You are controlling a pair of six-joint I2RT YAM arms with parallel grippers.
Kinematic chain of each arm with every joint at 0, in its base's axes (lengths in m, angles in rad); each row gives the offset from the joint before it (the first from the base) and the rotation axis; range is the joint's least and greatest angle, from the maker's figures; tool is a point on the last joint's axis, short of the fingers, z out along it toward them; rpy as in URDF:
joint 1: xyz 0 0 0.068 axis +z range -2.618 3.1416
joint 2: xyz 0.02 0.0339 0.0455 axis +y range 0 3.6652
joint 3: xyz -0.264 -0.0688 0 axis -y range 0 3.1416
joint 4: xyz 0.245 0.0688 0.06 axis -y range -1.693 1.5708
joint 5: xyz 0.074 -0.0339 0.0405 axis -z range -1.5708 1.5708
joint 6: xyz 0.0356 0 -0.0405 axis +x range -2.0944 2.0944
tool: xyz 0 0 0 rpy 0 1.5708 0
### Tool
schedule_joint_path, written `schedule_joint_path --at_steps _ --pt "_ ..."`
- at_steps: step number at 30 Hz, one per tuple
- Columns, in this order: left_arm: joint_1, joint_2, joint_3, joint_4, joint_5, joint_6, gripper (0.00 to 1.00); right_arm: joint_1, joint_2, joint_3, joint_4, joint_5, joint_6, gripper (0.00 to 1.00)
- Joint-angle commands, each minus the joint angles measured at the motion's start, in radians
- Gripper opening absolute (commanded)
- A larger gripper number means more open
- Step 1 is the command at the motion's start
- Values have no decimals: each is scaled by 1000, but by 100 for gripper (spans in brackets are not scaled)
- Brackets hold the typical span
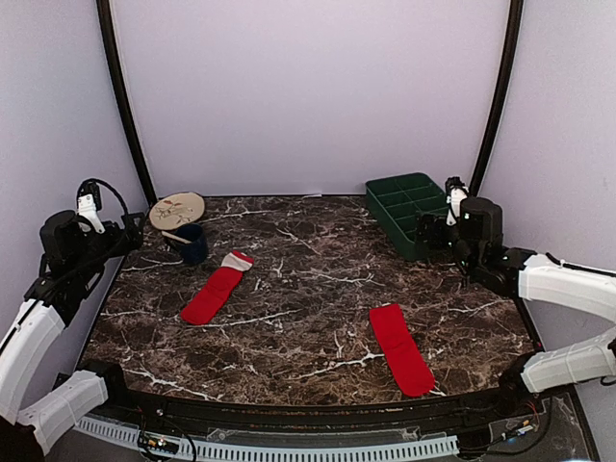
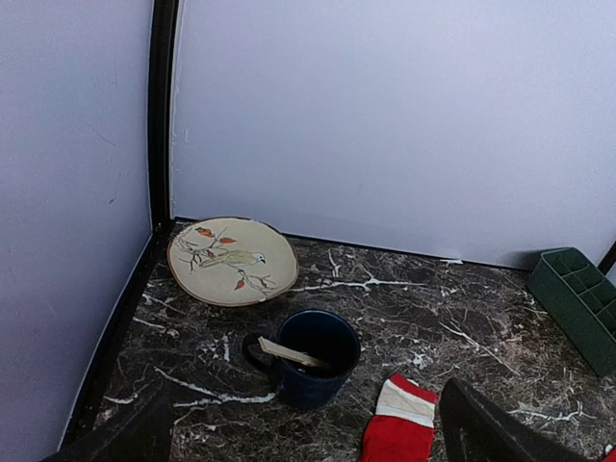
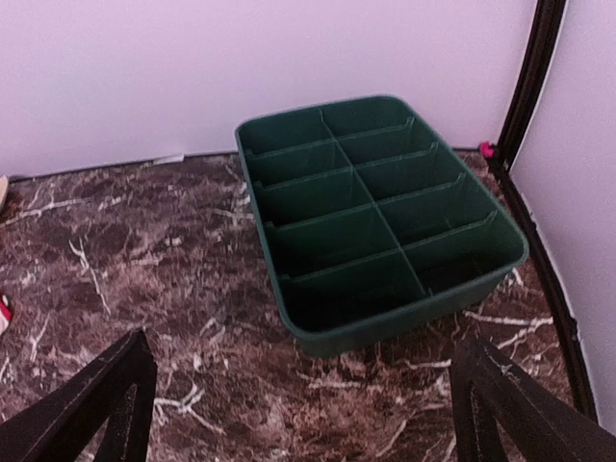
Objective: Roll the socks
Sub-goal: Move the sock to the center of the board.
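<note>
Fingers of the left claw are spread wide apart, and nothing is held between them. This claw is raised over the far left corner of the marble table. Just beyond it a dark blue mug is found, with a wooden stick leaning inside. A plate painted with a bird is propped behind the mug, by the back wall. The red sock with a white-and-pink cuff is laid flat and unrolled beside the mug, cuff end nearest it, toe pointed toward the near edge.

The right claw is likewise held fully open and empty, its fingers seen at either side of the wrist view. It is aimed at a green tray divided into compartments, set in the far right corner. The plain red sock is laid flat and unrolled on the near right part of the table, well apart from the other sock and from both claws.
</note>
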Motion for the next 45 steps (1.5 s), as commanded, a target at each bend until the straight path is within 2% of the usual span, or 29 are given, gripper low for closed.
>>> schedule_joint_path --at_steps 1,3,5,6,9,12,14,19,25,29,36,45 --pt "-2 19 43 -32 54 12 99 -4 43 103 23 83 -11 100" --pt "-2 33 48 -43 61 -7 99 -34 83 141 69 -125 -33 97" --pt "-2 43 55 -61 89 -14 99 -38 132 218 16 -211 24 83" --pt "-2 46 59 -71 102 -14 99 -24 156 265 -62 -208 56 80" --pt "-12 60 89 -126 118 -10 99 91 199 328 -267 -4 153 78" --pt "-76 74 112 -175 52 10 99 198 202 332 -411 111 347 76" --pt "-148 77 114 -192 1 16 99 256 224 351 -534 140 529 73" --pt "-287 106 89 -196 -79 -38 99 336 318 402 -791 120 812 76" --pt "-459 157 88 -201 -169 -87 99 356 361 306 -798 -22 1005 76" --pt "-530 200 96 -194 -196 -90 99 357 391 265 -761 -71 1064 74" --pt "-610 246 112 -180 -247 -88 99 345 519 298 -684 -131 1070 73" --pt "-699 272 118 -167 -290 -88 99 285 609 365 -676 -194 1040 71"
